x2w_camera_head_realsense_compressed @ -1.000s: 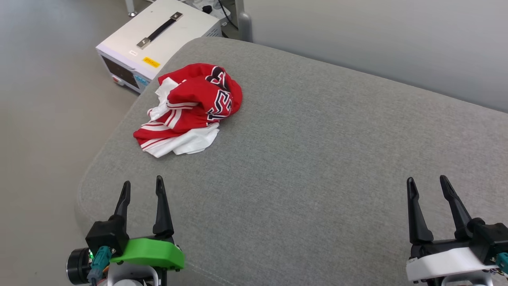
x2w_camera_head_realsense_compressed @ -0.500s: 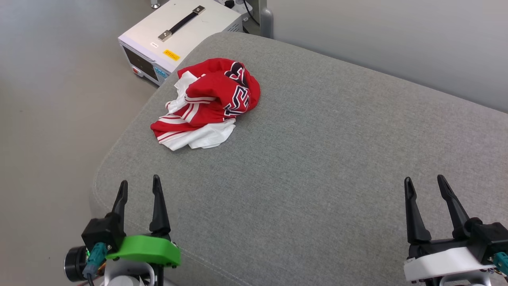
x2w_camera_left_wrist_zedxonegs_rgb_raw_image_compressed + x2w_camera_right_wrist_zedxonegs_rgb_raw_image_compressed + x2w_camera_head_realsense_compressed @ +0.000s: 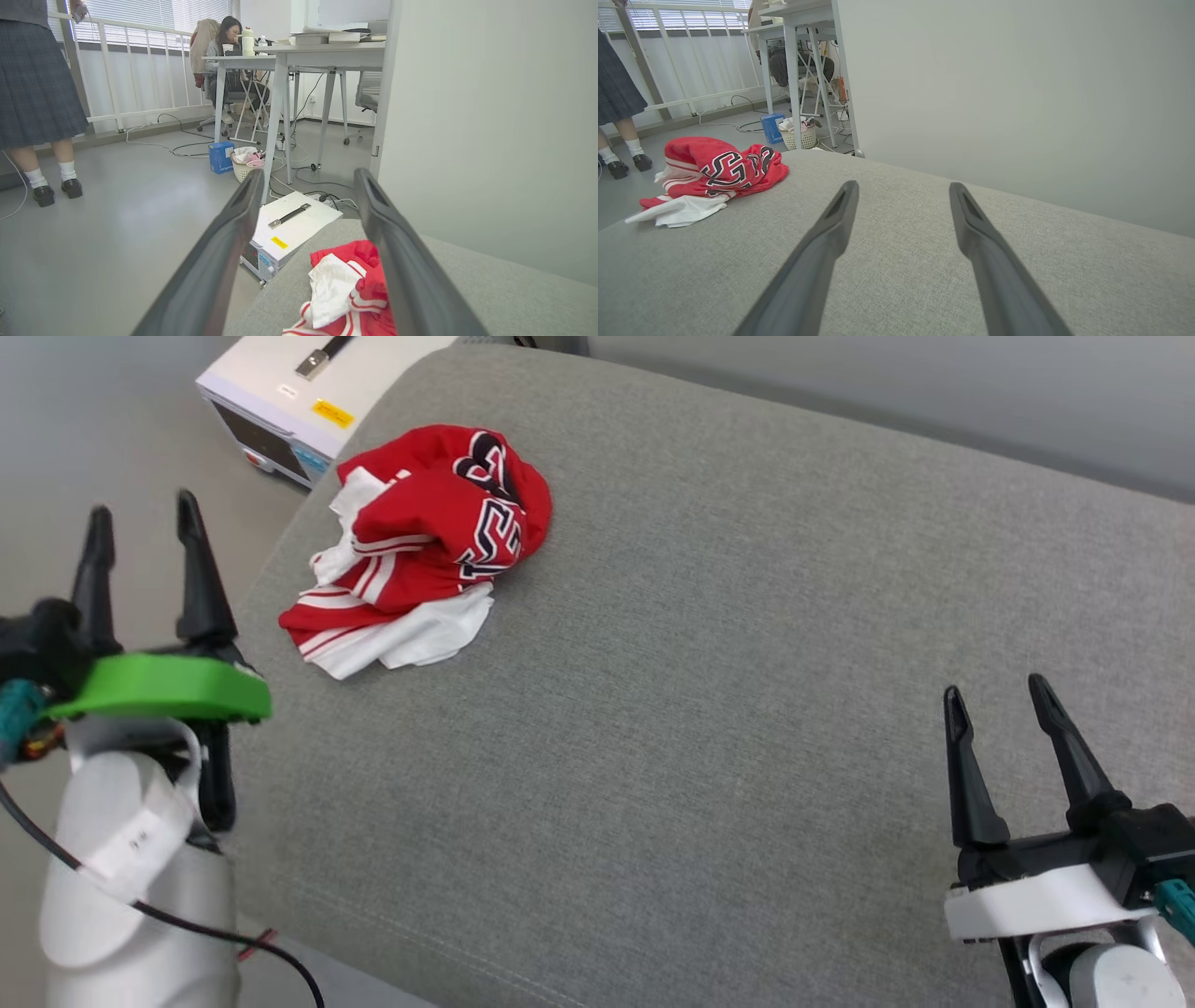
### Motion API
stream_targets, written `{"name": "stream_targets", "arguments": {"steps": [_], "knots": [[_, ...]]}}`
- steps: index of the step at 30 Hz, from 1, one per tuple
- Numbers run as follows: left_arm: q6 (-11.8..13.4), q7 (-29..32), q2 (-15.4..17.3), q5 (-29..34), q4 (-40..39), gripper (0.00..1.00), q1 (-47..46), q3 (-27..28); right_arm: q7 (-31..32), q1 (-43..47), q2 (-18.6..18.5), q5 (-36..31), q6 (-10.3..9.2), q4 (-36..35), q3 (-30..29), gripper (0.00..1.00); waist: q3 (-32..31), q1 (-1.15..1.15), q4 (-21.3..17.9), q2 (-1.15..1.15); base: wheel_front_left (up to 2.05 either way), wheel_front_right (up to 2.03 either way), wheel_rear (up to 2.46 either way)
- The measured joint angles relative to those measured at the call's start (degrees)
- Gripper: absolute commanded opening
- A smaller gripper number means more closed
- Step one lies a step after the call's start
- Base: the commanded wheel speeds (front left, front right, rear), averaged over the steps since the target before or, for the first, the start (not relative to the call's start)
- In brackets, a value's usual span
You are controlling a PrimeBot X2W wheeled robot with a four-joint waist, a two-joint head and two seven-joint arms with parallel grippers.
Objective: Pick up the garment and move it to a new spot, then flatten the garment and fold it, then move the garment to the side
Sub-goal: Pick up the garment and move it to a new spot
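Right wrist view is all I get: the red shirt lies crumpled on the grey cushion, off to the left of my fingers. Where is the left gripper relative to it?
Observer: In the head view the left gripper is open and empty. It shows to the left of the garment, well apart from it.
Operator: Is anything on the floor on that side?
Observer: Yes, a white box with a black handle stands on the floor, close beside the cushion corner where the garment lies.
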Motion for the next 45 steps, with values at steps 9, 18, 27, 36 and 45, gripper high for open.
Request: {"name": "stream_targets", "arguments": {"steps": [9,18,27,36,45], "knots": [[-1.02,1.7,8.0,-4.8,10.42,1.0,-14.93,-2.21,0.0,-4.04,0.0,-1.54,0.0,-1.91,0.36,1.0,6.26,0.0,-3.88,0.0,0.0,0.0,0.0],[-1.24,22.87,18.78,-19.98,16.0,1.0,-24.02,-18.18,0.0,-6.44,-0.29,-1.97,0.0,-3.38,-0.08,1.0,11.63,0.01,-7.74,0.0,0.0,0.0,0.0],[-1.24,43.87,26.47,-31.7,17.53,1.0,-25.47,-30.81,-0.01,-7.92,-0.89,-2.23,0.0,-4.53,-0.4,1.0,15.89,0.0,-10.87,0.0,0.0,0.0,0.0],[-1.24,51.87,28.06,-35.95,22.54,1.0,-25.74,-38.0,-0.01,-8.51,-1.13,-2.23,0.0,-4.5,-0.34,1.0,18.85,-0.01,-12.7,0.01,0.0,0.0,0.0],[-1.24,50.93,28.78,-39.43,26.06,0.4,-27.98,-41.76,-0.01,-9.04,-1.23,-2.23,0.0,-4.09,0.02,1.0,19.59,-0.01,-13.81,0.01,0.0,0.0,0.0]]}}
